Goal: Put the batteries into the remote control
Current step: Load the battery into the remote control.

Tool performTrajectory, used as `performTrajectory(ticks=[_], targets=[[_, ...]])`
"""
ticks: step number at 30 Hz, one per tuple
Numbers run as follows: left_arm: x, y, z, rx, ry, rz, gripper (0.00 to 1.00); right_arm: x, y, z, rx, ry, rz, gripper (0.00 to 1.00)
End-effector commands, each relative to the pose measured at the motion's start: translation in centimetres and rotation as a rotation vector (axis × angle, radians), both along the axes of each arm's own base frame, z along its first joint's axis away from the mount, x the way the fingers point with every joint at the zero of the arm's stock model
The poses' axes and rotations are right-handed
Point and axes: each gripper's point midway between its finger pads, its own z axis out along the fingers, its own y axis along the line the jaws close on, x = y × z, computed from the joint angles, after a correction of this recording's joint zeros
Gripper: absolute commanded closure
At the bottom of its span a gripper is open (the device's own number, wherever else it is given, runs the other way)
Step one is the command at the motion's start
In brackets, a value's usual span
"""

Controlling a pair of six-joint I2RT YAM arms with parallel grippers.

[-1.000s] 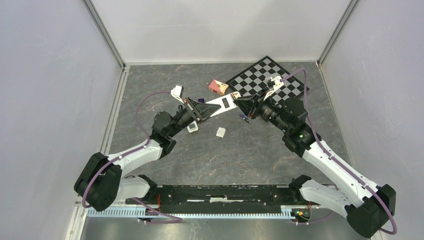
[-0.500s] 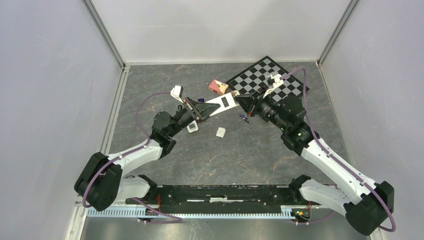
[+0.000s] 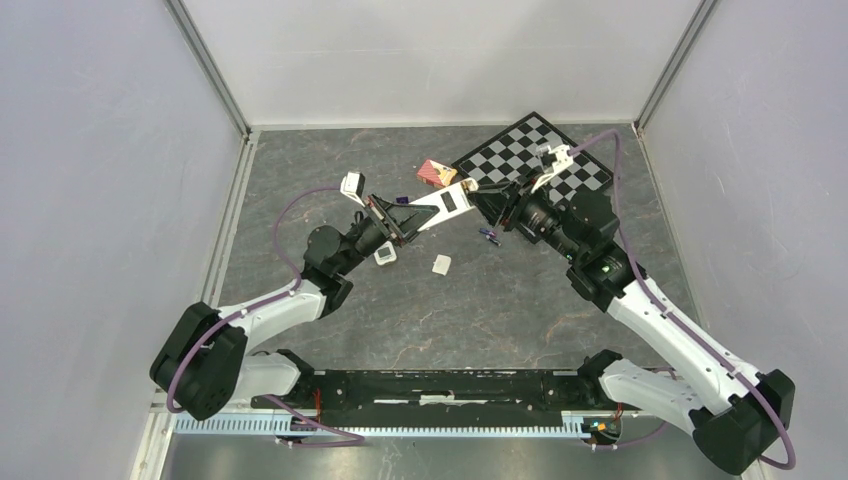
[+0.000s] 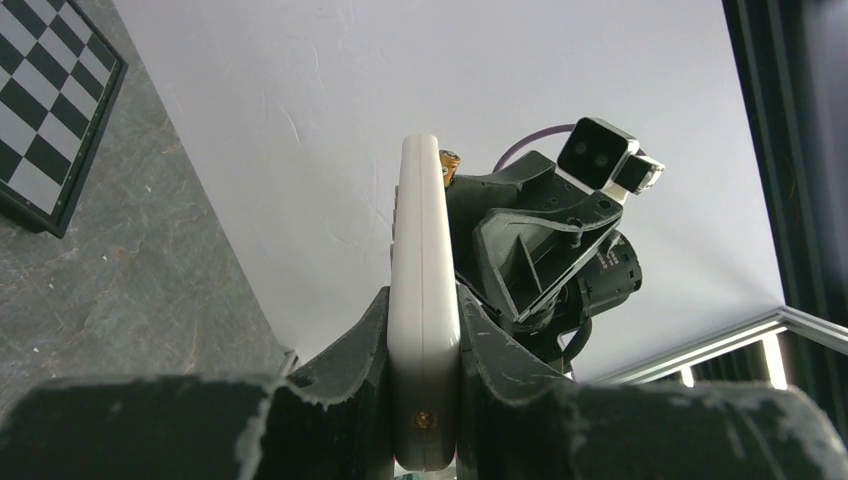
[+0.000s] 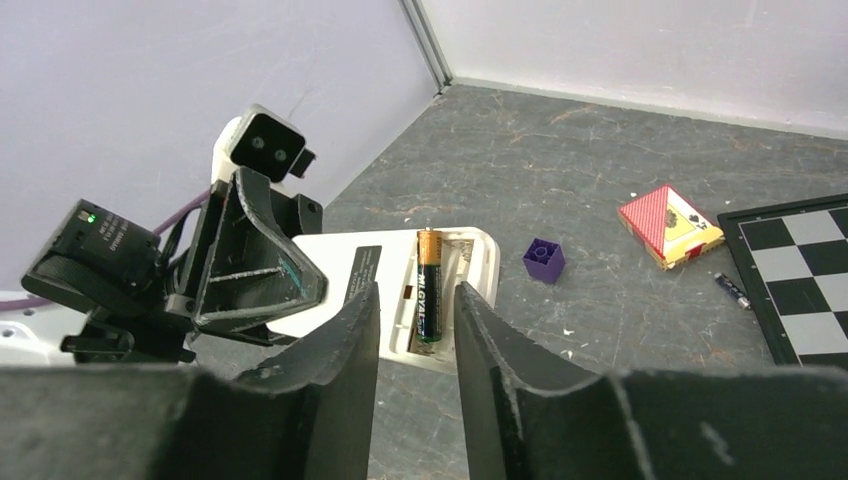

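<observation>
The left gripper (image 3: 398, 222) is clenched on the near end of the remote control (image 3: 446, 203), which angles up from its fingers. One battery (image 5: 428, 298) lies in the open bay with one end still sticking out. The right gripper (image 5: 417, 295) hovers at the bay end with its jaws released, gripping nothing. A loose battery (image 3: 488, 236) lies on the table beside the chessboard (image 3: 560, 165).
</observation>
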Motion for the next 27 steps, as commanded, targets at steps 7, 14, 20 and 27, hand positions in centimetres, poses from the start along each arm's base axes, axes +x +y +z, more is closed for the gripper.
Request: performTrajectory(ticks=[7,14,20,27], targets=[[-0.5,0.6,3.1,-0.056,-0.141,0.033,0.98,-1.2,-1.6,4.3,0.145,0.095,-0.061,0.29],[0.0,0.2,3.3,-0.047,-0.185,0.039,0.98,-1.5,-3.7,3.3,0.306,0.202,-0.172,0.02],[0.2,-0.1,3.5,-0.055,-0.216,0.033,0.98,-1.3,-4.3,1.4,0.648,0.343,-0.194,0.02],[0.6,-0.8,3.6,-0.054,-0.235,0.019,0.98,-0.2,-2.9,1.3,0.721,0.425,-0.171,0.02]])
